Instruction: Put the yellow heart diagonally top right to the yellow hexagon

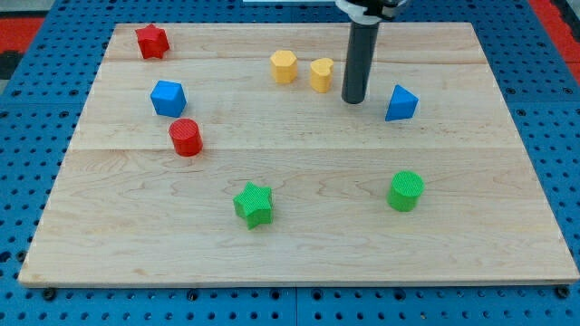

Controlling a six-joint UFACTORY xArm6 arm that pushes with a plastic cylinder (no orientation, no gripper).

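Camera view: the arm ends in a bare dark rod, with no jaws to open or close. The tip [353, 100] rests on the wooden board [299, 244], just right of the yellow heart [321, 74]. The yellow hexagon [284, 67] sits just left of the heart, roughly level with it. The blue triangular block [401, 103] lies right of the tip. Elsewhere: red star [152, 41], blue cube [168, 98], red cylinder [186, 138], green star [254, 204], green cylinder [406, 191].
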